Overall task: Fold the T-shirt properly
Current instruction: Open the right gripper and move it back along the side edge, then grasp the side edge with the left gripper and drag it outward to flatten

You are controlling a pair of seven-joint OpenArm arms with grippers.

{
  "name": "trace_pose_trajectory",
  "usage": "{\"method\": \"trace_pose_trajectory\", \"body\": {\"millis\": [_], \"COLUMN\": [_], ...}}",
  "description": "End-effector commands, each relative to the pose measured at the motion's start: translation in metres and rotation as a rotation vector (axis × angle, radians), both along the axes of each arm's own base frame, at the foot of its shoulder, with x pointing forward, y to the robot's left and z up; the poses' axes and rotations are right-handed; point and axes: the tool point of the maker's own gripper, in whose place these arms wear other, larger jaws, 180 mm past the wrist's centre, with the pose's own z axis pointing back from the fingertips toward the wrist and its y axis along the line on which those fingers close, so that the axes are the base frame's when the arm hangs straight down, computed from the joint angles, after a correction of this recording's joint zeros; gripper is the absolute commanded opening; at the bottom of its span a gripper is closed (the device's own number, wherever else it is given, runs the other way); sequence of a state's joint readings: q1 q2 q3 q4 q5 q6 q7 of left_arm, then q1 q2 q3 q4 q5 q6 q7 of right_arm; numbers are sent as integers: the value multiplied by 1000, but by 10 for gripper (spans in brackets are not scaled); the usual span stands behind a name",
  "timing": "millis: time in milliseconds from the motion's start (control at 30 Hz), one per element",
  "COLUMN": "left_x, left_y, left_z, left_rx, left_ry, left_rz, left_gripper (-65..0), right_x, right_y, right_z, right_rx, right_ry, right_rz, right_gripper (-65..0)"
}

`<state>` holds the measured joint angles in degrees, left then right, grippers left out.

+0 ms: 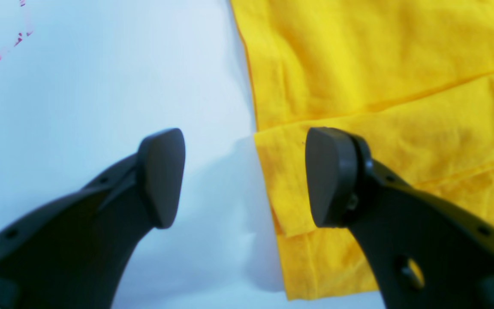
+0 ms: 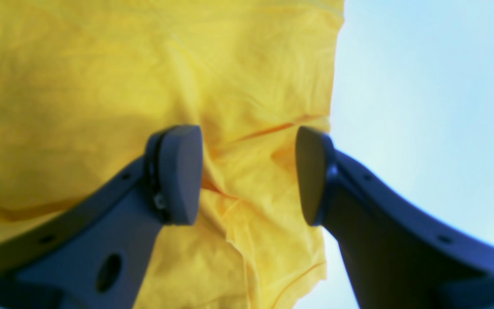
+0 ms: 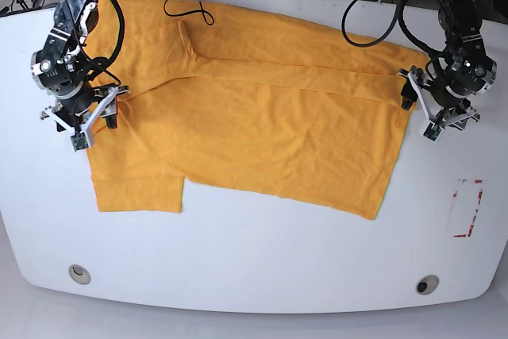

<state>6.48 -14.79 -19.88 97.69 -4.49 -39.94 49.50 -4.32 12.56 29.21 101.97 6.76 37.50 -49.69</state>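
The orange-yellow T-shirt (image 3: 262, 117) lies spread and wrinkly across the white table (image 3: 254, 260), its upper part folded over along a long crease. A thin black looped squiggle (image 3: 187, 10) sits near its top edge. My left gripper (image 3: 421, 111) hovers open at the shirt's right edge. In the left wrist view the left gripper (image 1: 247, 178) straddles that edge of the T-shirt (image 1: 380, 86), one finger over cloth and one over bare table. My right gripper (image 3: 94, 122) stands open over the shirt's left side. Seen from the right wrist, the right gripper (image 2: 247, 174) has wrinkled T-shirt (image 2: 79, 86) cloth beneath its open jaws.
A red-and-white marked rectangle (image 3: 466, 208) is on the table at the right, and the left wrist view also catches this rectangle (image 1: 2, 38). Two round holes (image 3: 79, 274) (image 3: 427, 284) sit near the front edge. Cables (image 3: 373, 13) trail along the back.
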Motion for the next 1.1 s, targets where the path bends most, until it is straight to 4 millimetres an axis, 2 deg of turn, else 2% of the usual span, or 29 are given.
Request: {"method": "trace_pose_trajectory", "body": {"millis": [0,67,167,267,367,433,533,667,800,967,1067], "left_x": [14,14,16,16,16,17,18,22,27,34,31], "left_y": [5,6,6,6,5,5,3,-2,-28,-46,-48], "left_z": [18,19,21,21,21,22,22,35,48,68,64], "left_rx": [13,15,14,15,13,13,6,11,-59,-93,-94], "left_ry": [-57,-60,-65,-66,-67,-70,-74,-114,-175,-240,-227], "left_rz": [-2,-1,0,-1,-1,-1,-5,-20,-37,-58,-52], "left_gripper": [-242,-242,-242,-242,-242,-242,-242,-242,-244,-247,-249], "right_x": [12,11,11,18,20,20,20,11,8,3,1], "right_y": [-4,-4,-19,-31,-32,-30,-27,-19,-12,4,7], "right_z": [18,18,19,20,18,20,22,10,14,11,12], "right_rx": [-11,-11,3,25,32,28,28,49,42,56,57], "right_ry": [-62,-60,-68,-76,-71,-77,-84,-53,-64,-63,-66], "right_rz": [3,-1,-54,-92,-95,-91,-88,-90,-67,-40,-39], "right_gripper": [-322,-322,-320,-276,-212,-200,-217,-258,-327,-341,-330]}}
